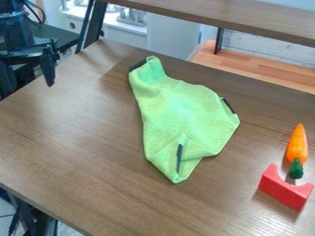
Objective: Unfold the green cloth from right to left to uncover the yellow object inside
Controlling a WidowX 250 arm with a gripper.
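The open claw (29,86) hangs by the upper-left edge of the table (80,124), the green cloth (181,115) to its right, stretching lengthwise far to near

Lab, robot arm (17,28), wood-topped table (80,133), brick wall (267,59)

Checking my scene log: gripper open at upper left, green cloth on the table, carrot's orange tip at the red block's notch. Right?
No: in the camera view the carrot has its green end at the notch of the red block, orange tip pointing away. Gripper open, green cloth on table: fine.
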